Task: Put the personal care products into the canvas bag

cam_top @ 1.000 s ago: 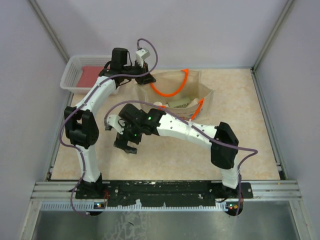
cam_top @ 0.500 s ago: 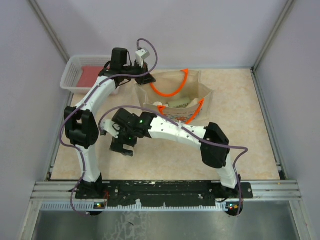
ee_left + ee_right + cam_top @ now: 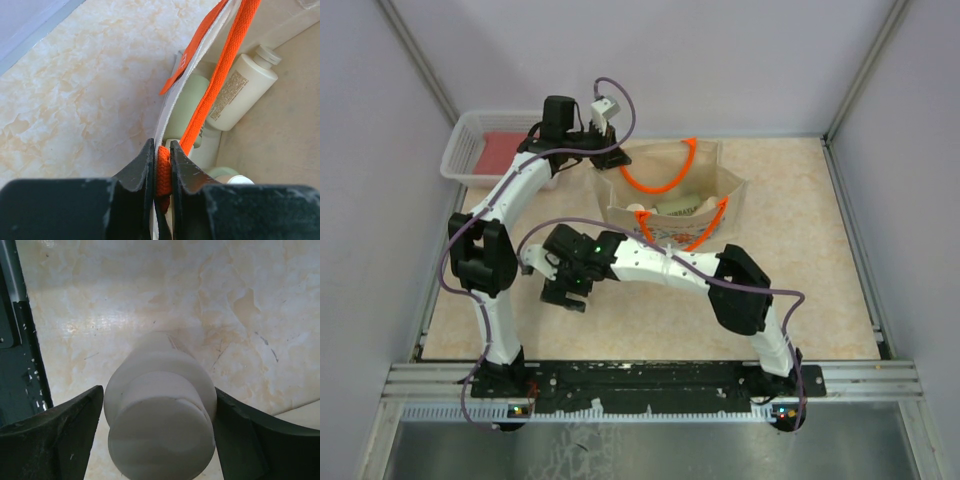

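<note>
The canvas bag (image 3: 715,165) lies open at the back middle of the table, and bottles (image 3: 675,207) show inside it. My left gripper (image 3: 610,160) is shut on the orange handle (image 3: 220,80) at the bag's left rim. In the left wrist view a cream bottle (image 3: 240,92) and a pale green bottle (image 3: 187,107) lie in the bag. My right gripper (image 3: 565,290) is low over the table left of the bag. Its jaws are closing around an upright cream bottle (image 3: 160,410) that stands on the table. In the top view that bottle is hidden under the gripper.
A white mesh basket (image 3: 460,150) holding a red flat item (image 3: 500,150) stands at the back left corner. The right arm stretches across the table in front of the bag. A dark metal rail (image 3: 20,365) runs along the table's front edge.
My right gripper has moved down over the cream bottle. The left gripper has stayed on the handle.
</note>
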You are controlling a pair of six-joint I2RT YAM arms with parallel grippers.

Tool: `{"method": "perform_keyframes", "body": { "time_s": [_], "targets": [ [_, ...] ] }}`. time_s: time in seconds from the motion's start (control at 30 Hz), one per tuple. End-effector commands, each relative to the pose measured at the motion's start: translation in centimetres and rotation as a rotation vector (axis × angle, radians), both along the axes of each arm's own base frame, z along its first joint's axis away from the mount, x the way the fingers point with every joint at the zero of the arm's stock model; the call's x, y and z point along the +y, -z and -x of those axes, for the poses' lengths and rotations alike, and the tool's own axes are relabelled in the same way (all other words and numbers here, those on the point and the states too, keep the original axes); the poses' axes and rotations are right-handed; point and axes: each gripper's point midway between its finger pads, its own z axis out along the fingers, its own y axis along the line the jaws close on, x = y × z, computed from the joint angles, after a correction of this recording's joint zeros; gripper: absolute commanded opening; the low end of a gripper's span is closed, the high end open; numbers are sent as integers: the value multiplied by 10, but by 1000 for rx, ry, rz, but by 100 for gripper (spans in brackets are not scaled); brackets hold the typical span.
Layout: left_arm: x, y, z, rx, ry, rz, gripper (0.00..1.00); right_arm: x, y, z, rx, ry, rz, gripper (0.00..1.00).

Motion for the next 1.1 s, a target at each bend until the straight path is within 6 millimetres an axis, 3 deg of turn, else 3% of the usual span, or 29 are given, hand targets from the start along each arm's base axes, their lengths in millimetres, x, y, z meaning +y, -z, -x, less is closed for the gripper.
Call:
{"method": "perform_keyframes", "body": {
  "time_s": [0.0, 0.17, 0.33, 0.53, 0.67, 0.8, 0.83, 1.07],
  "targets": [
    [6, -22, -4, -50, -8, 19, 0, 11, -4, 0, -22, 3, -53, 73],
    [6, -21, -5, -50, -10, 17, 0, 9, -3, -3, -30, 25, -56, 33],
    [6, -21, -5, -46, -6, 18, 0, -10, -6, -11, -42, 88, -46, 3],
    [6, -17, -5, -43, -6, 11, 0, -67, -18, -29, -18, 259, -37, 0],
    [7, -16, -6, -43, -10, 7, 0, -92, -59, -25, -14, 305, -98, 0],
    [6, -16, -8, -47, -13, 14, 0, -118, -117, -12, -2, 315, -190, 0],
    [5, -15, -9, -43, -13, 17, 0, -139, -142, -6, 6, 343, -200, 0],
    [5, -9, -9, -32, -13, 13, 0, -195, -230, -2, -15, 455, -382, 0]
  ]
}}
